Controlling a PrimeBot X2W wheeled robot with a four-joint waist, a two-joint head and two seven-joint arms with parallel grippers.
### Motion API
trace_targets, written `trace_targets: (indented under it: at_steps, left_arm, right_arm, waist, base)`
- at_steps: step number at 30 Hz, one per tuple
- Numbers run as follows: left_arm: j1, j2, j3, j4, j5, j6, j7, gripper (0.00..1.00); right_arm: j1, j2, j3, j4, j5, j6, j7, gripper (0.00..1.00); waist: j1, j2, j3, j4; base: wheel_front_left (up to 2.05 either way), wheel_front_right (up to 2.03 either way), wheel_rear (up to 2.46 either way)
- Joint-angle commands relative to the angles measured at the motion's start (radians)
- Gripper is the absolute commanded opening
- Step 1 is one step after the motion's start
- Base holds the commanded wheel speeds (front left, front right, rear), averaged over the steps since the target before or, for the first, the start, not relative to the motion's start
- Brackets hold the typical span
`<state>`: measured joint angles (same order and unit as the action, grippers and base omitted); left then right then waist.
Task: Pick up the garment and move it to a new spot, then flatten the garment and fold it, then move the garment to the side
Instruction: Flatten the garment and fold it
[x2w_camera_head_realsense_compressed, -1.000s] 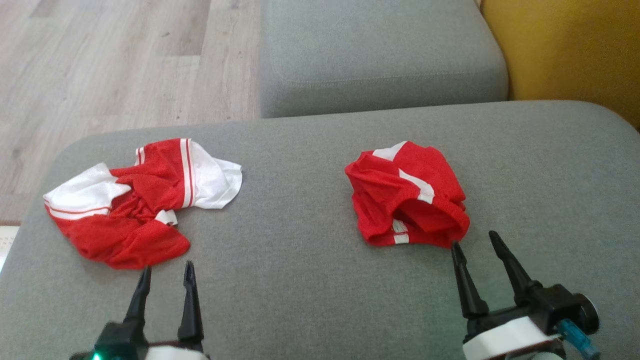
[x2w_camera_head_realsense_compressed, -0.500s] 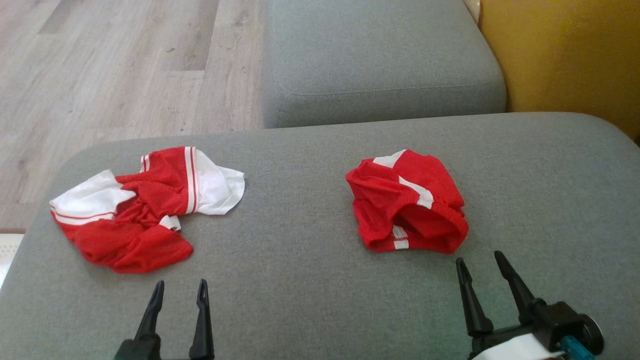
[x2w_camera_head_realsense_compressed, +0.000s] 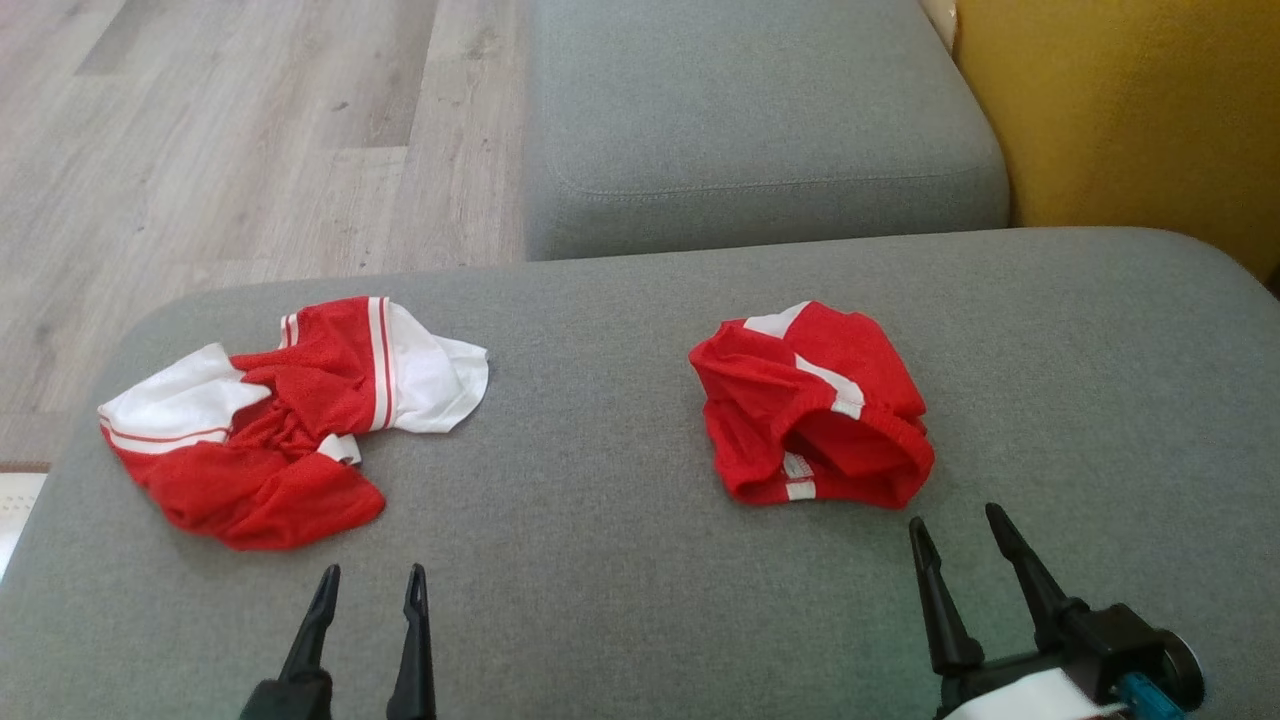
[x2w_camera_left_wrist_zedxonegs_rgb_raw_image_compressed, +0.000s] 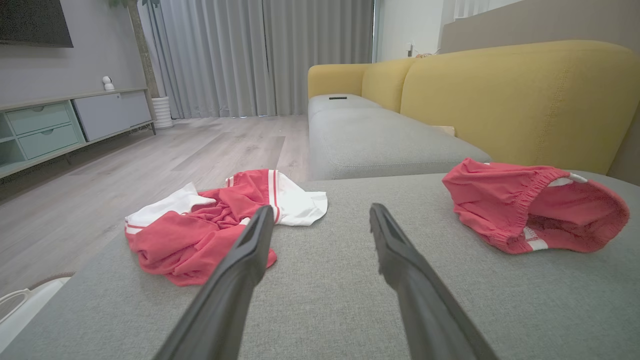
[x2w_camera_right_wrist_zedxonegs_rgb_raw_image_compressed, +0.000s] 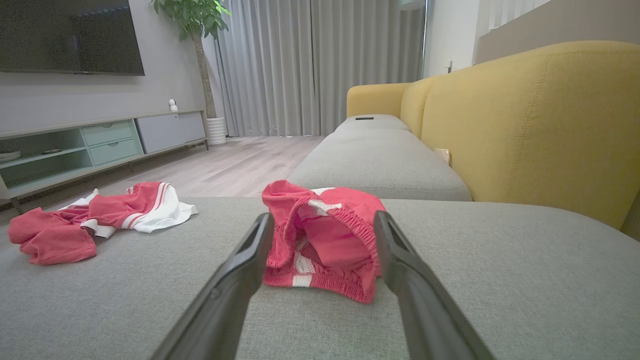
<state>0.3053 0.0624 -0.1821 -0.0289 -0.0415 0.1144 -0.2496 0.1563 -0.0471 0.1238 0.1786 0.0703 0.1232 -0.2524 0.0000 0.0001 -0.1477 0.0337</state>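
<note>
Shorts (x2w_camera_head_realsense_compressed: 812, 405) lie bunched just beyond the spread right fingers (x2w_camera_head_realsense_compressed: 935, 605).

A broad grey woven-fabric seat cushion (x2w_camera_head_realsense_compressed: 640, 620) fills the near ground. Beyond it, a second grey cushion (x2w_camera_head_realsense_compressed: 760, 120) runs away into the room. A mustard-yellow upholstered backrest (x2w_camera_head_realsense_compressed: 1120, 120) stands along their right side. On the left lies a pale wood-plank floor (x2w_camera_head_realsense_compressed: 250, 130). Against the left grey wall (x2w_camera_right_wrist_zedxonegs_rgb_raw_image_compressed: 75, 95) stands a long low cabinet with mint-green drawers (x2w_camera_right_wrist_zedxonegs_rgb_raw_image_compressed: 107, 140), and above it hangs a dark flat television (x2w_camera_right_wrist_zedxonegs_rgb_raw_image_compressed: 70, 37). At the far end hang grey floor-length curtains (x2w_camera_left_wrist_zedxonegs_rgb_raw_image_compressed: 260, 55), with a leafy green plant in a white ribbed pot (x2w_camera_right_wrist_zedxonegs_rgb_raw_image_compressed: 216, 131) just beside them. The light is soft and even.
</note>
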Motion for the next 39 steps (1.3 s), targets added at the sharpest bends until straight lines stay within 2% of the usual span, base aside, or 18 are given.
trace_targets:
  at_steps: [1,16,28,32,34,35,39]
  left_arm:
    - [-0.053,-0.011,0.023,-0.031,0.011,-0.001,-0.012,1.0]
    - [-0.074,-0.012,0.03,-0.033,0.012,0.005,-0.012,1.0]
    - [-0.096,-0.012,-0.009,-0.012,0.011,-0.017,-0.012,1.0]
    - [-0.103,-0.012,-0.054,0.004,-0.039,-0.06,-0.012,1.0]
    - [-0.116,-0.012,-0.093,0.017,-0.125,-0.109,-0.012,1.0]
    - [-0.14,-0.012,-0.135,0.038,-0.201,-0.155,-0.012,1.0]
    - [-0.224,-0.012,-0.226,0.111,-0.295,-0.206,-0.012,1.0]
  right_arm:
    - [-0.038,-0.003,0.023,-0.03,0.002,0.008,-0.009,1.0]
    - [-0.058,-0.003,0.004,-0.041,0.008,0.008,-0.009,1.0]
    - [-0.076,-0.003,0.0,-0.043,0.014,0.008,-0.009,1.0]
    - [-0.076,-0.003,0.001,-0.048,0.012,0.008,-0.009,1.0]
    - [-0.078,-0.003,-0.003,-0.051,0.01,0.008,-0.009,1.0]
    - [-0.082,-0.003,-0.003,-0.057,0.007,0.008,-0.009,1.0]
    - [-0.105,-0.003,0.004,-0.068,-0.007,0.008,-0.009,1.0]
  waist:
    - [0.0,-0.0001,0.002,0.0]
    - [0.0,-0.0001,0.029,0.005]
    - [0.0,-0.0001,0.048,0.004]
    - [0.0,-0.0001,0.058,-0.007]
    - [0.0,-0.0001,0.067,-0.013]
    - [0.0,-0.0001,0.081,-0.022]
    - [0.0,-0.0001,0.122,-0.056]
  base:
    - [0.0,0.0,0.0]
    - [0.0,0.0,0.0]
    - [0.0,0.0,0.0]
    - [0.0,0.0,0.0]
    - [0.0,0.0,0.0]
    - [0.0,0.0,0.0]
    - [0.0,0.0,0.0]
